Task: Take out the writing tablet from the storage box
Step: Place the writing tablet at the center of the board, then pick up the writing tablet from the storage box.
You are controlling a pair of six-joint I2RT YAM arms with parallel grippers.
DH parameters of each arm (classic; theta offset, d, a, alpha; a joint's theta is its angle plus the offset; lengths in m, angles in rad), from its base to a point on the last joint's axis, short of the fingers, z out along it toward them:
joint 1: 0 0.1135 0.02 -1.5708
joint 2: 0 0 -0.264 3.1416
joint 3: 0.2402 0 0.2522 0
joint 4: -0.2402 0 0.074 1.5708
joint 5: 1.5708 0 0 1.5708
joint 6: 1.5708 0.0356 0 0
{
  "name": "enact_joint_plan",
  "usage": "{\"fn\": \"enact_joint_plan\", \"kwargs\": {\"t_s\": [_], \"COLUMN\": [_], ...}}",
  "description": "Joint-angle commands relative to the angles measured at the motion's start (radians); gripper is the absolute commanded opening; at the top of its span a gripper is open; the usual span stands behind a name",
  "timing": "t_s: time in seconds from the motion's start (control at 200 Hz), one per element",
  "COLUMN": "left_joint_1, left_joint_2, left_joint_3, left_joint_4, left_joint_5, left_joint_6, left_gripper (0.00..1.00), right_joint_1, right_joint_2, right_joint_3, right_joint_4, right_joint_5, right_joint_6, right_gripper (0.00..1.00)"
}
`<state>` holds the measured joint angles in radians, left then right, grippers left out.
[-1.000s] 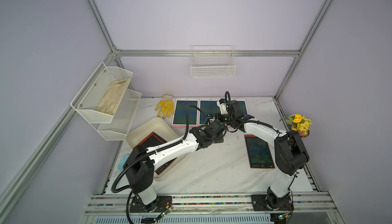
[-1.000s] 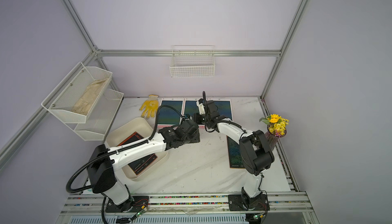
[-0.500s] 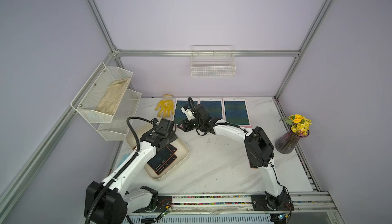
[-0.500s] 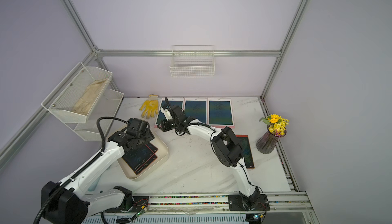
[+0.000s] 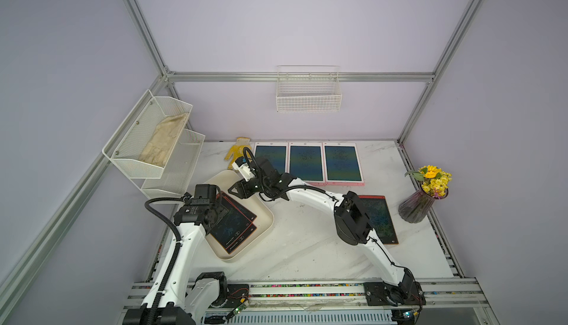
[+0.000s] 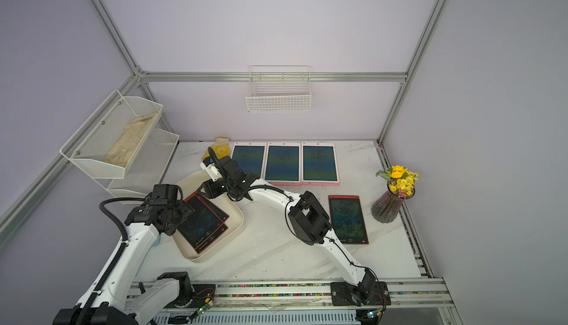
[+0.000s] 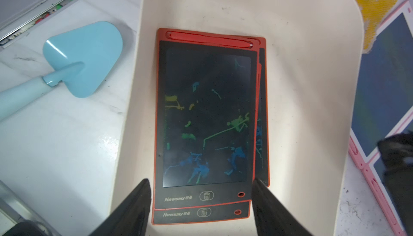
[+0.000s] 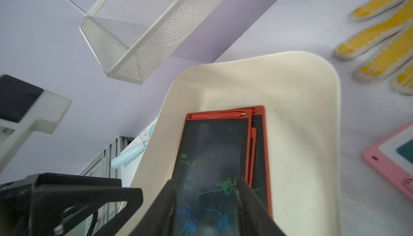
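Storage box sitting by table's left edge, two red slabs stacked inside: top writing tablet lying slightly askew on lower tablet.

Left end effector hanging spread wide, fingers straddling top tablet's button end; contact unclear. Right end effector hovering half-spread over box, gripping nothing.

Risks:
- closing fingers catching both slabs
- thin edge slipping out
- both arms crowding one box, risking collision

Left wrist view showing blue scoop beside box wall, largely hidden in top views. Top views showing another red tablet lying out near vase.
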<state>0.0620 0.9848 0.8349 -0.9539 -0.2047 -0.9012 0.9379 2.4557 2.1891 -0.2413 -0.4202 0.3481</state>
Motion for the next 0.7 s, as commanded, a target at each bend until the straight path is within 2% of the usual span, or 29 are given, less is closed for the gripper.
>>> {"fn": "enact_joint_plan", "kwargs": {"t_s": [0.0,0.08,0.31,0.555,0.695], "left_joint_1": [0.029,0.055,0.118,0.138,0.139], "left_joint_2": [-0.024,-0.027,-0.007,-0.012,-0.057], "left_joint_3": [-0.037,-0.058,-0.147,-0.161,-0.127], "left_joint_4": [-0.015,-0.016,0.071,0.086,0.03], "left_joint_5": [0.002,0.006,0.104,0.097,0.057], "left_joint_6": [0.01,0.006,0.003,0.009,0.031], "left_gripper": [0.72,0.76,0.75,0.75,0.73], "right_joint_1": [0.016,0.023,0.025,0.025,0.025], "right_joint_2": [0.068,0.107,0.122,0.153,0.185], "right_joint_3": [0.096,0.137,0.12,0.144,0.183], "right_joint_4": [-0.095,-0.138,-0.138,-0.185,-0.217], "right_joint_5": [-0.024,-0.032,-0.043,-0.052,-0.044], "right_joint_6": [-0.018,-0.023,-0.023,-0.03,-0.028], "right_gripper": [0.47,0.47,0.47,0.47,0.46]}}
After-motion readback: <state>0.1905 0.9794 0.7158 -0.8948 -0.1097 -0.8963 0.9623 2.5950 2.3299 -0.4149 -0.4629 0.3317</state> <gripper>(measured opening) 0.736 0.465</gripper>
